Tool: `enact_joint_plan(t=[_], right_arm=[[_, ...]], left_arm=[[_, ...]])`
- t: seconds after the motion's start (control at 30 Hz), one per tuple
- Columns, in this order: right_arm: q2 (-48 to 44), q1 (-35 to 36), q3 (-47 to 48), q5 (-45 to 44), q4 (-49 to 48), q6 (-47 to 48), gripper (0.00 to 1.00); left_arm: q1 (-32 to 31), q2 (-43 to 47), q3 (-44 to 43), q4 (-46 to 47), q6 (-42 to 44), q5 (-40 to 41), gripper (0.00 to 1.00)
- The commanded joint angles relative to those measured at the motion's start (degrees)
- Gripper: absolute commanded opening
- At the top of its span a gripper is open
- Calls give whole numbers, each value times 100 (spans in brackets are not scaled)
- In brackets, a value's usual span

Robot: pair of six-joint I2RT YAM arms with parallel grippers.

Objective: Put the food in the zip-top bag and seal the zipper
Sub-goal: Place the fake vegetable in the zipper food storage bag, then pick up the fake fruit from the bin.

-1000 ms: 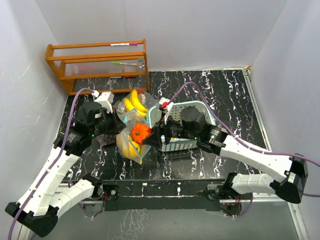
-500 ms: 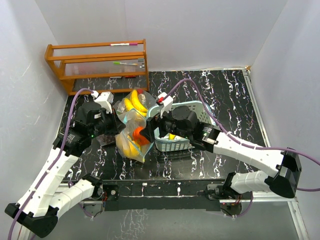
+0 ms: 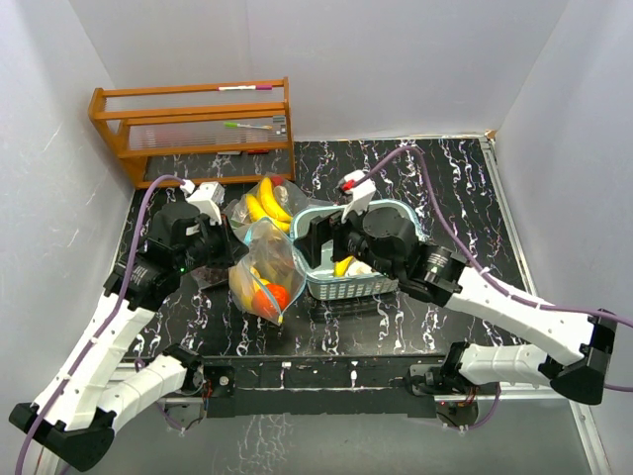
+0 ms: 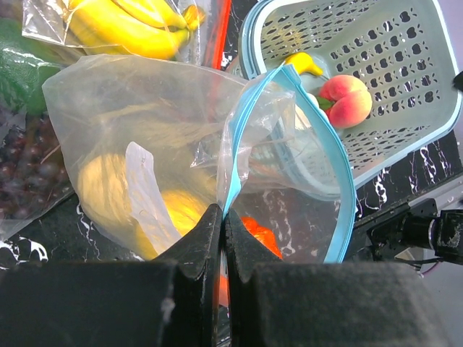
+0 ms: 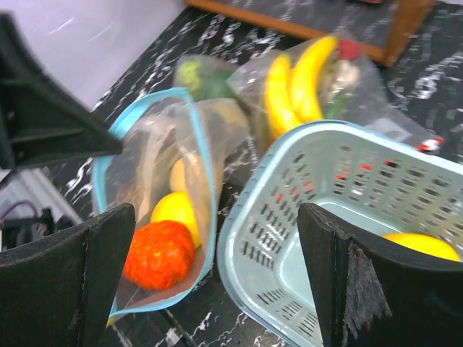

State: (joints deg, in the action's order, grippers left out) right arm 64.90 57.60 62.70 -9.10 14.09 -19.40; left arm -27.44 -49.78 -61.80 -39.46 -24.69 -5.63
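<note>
Left pincer (image 4: 222, 217) is clamped tight on the blue zip rim of the bag (image 4: 145, 144), holding the mouth up and open twd the right pincer (image 5: 210, 246). The right one is spread as wide as it goes w/ nothing between its fingers, hanging above where the bag meets the basket (image 5: 268, 238). Right beside its left finger, down inside the bag, there's a pumpkin (image 5: 159, 253) w/ a lemon (image 5: 176, 210) touching it just behind (more yellow stuff deeper in, can't tell what). The basket sits below, over twd its right finger, w/ a peach (image 4: 347, 97) and a yellow fruit (image 5: 423, 246) in it. Out past both pincers, just beside the first bag, is a second bag (image 5: 362, 94) w/ bananas (image 5: 293, 87) inside.
</note>
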Motion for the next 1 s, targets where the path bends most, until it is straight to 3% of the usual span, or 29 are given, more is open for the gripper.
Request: enact_joint_plan(t=[0.0,0.13,0.2,0.33,0.87,0.97], right_arm=[[-113,-10,464,-1751,1048,-542,98],[322,-270,700,-2535,2408,-1239,98],[494,-573,625,-2265,2625,-1479,98],[683,-1195,185,-1425,2169,-1761,98],[2392,-1349,-177,-1261,1408,-2392,99],[2577,-1416,-229,-1182,1237,-2383,93]], left_arm=[[37,147,-49,27,9,-148,0],[37,217,-103,17,14,-158,0],[36,251,-89,19,17,-171,0],[36,290,-11,50,32,-222,0],[34,490,73,61,118,-317,0],[37,525,58,32,139,-292,0]])
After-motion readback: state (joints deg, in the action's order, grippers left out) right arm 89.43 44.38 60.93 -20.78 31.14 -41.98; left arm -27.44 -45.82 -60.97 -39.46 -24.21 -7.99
